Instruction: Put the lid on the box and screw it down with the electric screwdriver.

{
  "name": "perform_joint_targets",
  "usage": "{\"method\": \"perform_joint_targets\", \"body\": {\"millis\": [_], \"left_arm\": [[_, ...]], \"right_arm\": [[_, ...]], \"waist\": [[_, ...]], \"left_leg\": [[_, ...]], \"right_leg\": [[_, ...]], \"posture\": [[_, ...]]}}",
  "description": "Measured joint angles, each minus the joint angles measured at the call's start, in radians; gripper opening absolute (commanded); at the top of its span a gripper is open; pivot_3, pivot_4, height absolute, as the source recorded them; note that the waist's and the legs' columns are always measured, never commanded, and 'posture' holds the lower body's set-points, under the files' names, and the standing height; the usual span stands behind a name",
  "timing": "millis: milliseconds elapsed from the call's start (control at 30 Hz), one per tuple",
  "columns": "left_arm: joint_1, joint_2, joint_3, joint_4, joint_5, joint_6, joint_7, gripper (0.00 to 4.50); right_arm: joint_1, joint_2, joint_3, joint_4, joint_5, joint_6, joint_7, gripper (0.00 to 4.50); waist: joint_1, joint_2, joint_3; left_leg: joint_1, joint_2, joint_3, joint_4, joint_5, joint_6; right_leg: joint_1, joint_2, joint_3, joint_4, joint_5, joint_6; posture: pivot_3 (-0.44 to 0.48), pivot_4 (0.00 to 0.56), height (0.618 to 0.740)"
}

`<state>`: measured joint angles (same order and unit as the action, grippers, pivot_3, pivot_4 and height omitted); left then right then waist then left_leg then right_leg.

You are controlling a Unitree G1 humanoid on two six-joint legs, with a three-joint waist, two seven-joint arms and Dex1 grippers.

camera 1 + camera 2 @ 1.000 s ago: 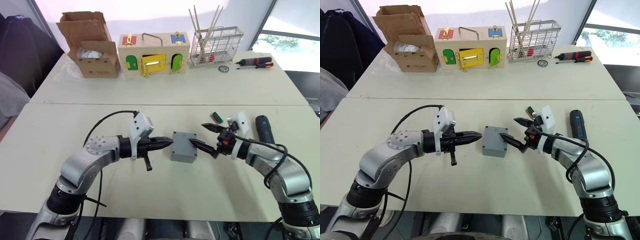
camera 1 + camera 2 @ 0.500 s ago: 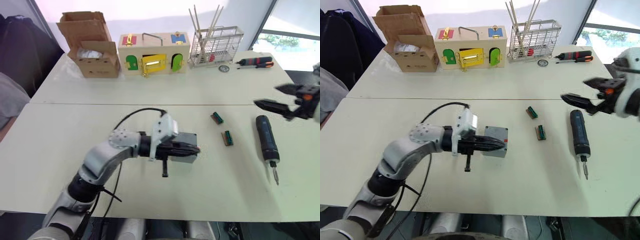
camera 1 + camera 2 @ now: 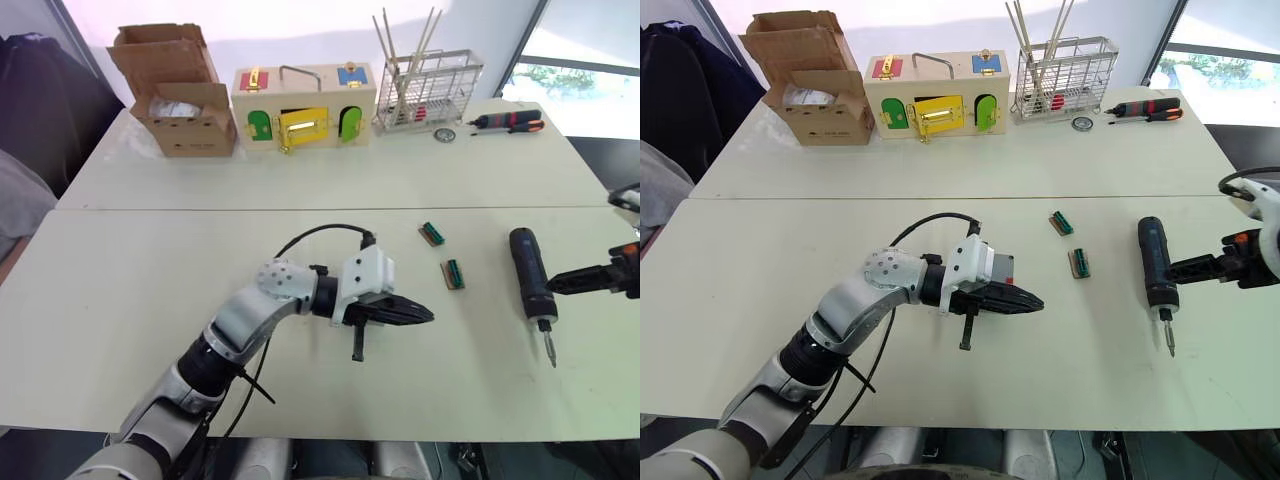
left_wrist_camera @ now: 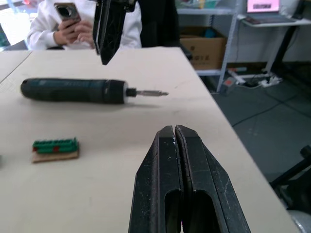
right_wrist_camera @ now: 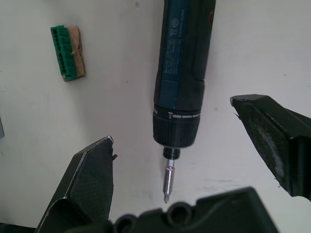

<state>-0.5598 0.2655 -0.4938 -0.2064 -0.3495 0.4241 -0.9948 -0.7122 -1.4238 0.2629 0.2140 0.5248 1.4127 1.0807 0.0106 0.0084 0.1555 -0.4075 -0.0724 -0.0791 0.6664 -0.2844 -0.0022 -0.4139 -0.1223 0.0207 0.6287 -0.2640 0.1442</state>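
The grey box point(image 3: 1002, 266) sits mid-table, mostly hidden behind my left wrist, and I cannot make out the lid on it. My left gripper point(image 3: 426, 316) is shut and empty, pointing right just past the box, with its fingers point(image 4: 167, 160) pressed together. The black electric screwdriver point(image 3: 530, 280) lies on the table to the right, bit toward me. My right gripper point(image 5: 171, 121) is open, one finger on each side of the screwdriver's point(image 5: 187, 63) front end and above it, not touching. From the head, that gripper point(image 3: 1177, 268) sits just right of the tool.
Two green terminal blocks point(image 3: 432, 234) point(image 3: 454, 274) lie between box and screwdriver. On the far table stand a cardboard carton point(image 3: 180, 100), a wooden box with coloured doors point(image 3: 305, 105), a wire rack point(image 3: 430, 95) and a red-and-black hand screwdriver point(image 3: 510, 122). A person point(image 4: 73, 24) sits beyond the right edge.
My left gripper has pushed further right, past the box. My right arm has come down from the upper right to the screwdriver, fingers open over it.
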Motion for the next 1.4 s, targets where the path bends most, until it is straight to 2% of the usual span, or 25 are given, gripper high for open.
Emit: {"method": "perform_joint_targets", "body": {"millis": [167,467,633,733,933,1200,1300,1400], "left_arm": [[0.009,0.013,0.0,-0.019,0.059,0.0,0.055,0.0],[0.02,-0.01,-0.003,-0.056,0.079,0.011,0.104,0.0],[0.034,-0.019,-0.001,-0.063,0.08,0.022,0.128,0.0],[0.036,-0.036,-0.001,-0.064,0.079,0.023,0.138,0.0],[0.043,-0.039,-0.001,-0.068,0.083,0.025,0.167,0.0],[0.055,-0.037,-0.001,-0.07,0.086,0.027,0.184,0.0],[0.057,-0.02,0.01,-0.071,0.082,0.032,0.182,0.0],[0.061,0.009,0.046,-0.071,0.068,0.045,0.17,0.0]], "right_arm": [[-0.113,0.123,0.128,0.128,-0.085,0.001,0.022,4.47],[-0.18,0.205,0.314,0.295,-0.256,-0.083,0.104,4.47],[-0.227,0.251,0.366,0.389,-0.349,-0.14,0.169,4.47],[-0.249,0.281,0.388,0.447,-0.407,-0.178,0.199,3.7],[-0.247,0.293,0.419,0.475,-0.512,-0.249,0.27,1.88],[-0.228,0.307,0.393,0.482,-0.583,-0.281,0.314,1.86],[-0.238,0.352,0.319,0.539,-0.584,-0.273,0.269,1.86],[-0.256,0.387,0.225,0.579,-0.571,-0.268,0.206,1.86]], "waist": [[0.005,0.0,0.0],[0.001,0.0,0.0],[0.001,-0.001,0.0],[0.001,-0.005,-0.001],[0.002,-0.005,-0.001],[0.004,-0.007,-0.002],[-0.002,-0.012,-0.004],[-0.018,-0.012,-0.003]], "left_leg": [[-0.001,-0.001,-0.001,0.0,0.003,-0.005],[-0.001,-0.001,0.0,0.0,0.004,-0.006],[-0.001,-0.001,-0.001,0.001,0.004,-0.007],[0.0,-0.001,-0.001,0.001,0.004,-0.007],[0.0,-0.001,-0.003,0.001,0.004,-0.007],[0.0,-0.001,-0.005,0.001,0.004,-0.007],[0.002,-0.001,-0.004,0.001,0.004,-0.008],[0.002,-0.001,-0.002,0.001,0.005,-0.008]], "right_leg": [[0.0,0.0,0.0,0.0,0.0,0.0],[-0.002,0.0,0.0,0.002,0.0,0.0],[-0.001,0.0,0.0,0.002,0.0,0.0],[0.001,0.0,0.0,0.001,0.0,0.0],[0.001,0.0,-0.002,0.001,0.0,0.0],[0.002,0.0,-0.004,0.001,0.0,0.0],[0.003,0.001,-0.003,0.001,0.0,0.0],[0.002,0.001,-0.001,0.001,0.0,0.0]], "posture": [[0.0,0.15,0.73],[0.0,0.15,0.73],[0.0,0.15,0.73],[0.0,0.15,0.73],[0.0,0.15,0.73],[0.0,0.15,0.73],[0.0,0.15,0.73],[0.0,0.15,0.73]]}}
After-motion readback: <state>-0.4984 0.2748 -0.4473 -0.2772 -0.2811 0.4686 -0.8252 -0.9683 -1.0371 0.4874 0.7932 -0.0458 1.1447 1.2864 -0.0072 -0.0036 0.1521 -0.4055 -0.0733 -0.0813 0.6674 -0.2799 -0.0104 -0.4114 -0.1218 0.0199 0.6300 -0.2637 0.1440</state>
